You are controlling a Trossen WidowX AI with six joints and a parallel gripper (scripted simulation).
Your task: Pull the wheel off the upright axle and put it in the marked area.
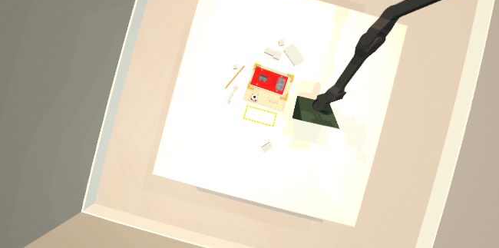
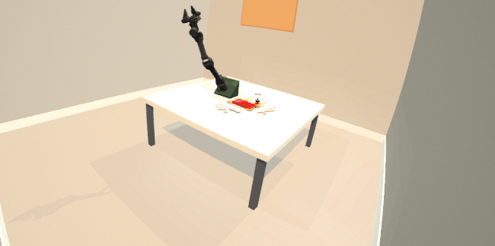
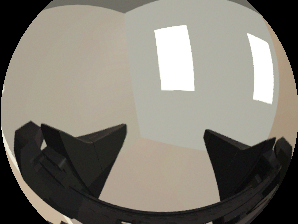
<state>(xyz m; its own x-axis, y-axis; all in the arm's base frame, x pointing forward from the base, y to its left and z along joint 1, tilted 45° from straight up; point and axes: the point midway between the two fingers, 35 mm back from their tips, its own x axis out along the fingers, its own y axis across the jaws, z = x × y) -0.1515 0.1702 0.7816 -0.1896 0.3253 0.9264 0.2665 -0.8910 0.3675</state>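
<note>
We have not begun the pull: our gripper (image 2: 190,14) is spread wide, empty, raised far above the table (image 2: 266,138), while the wheel (image 1: 253,97) sits on its axle beside the yellow-dashed marked area (image 1: 260,116), so descent toward it comes next.
</note>
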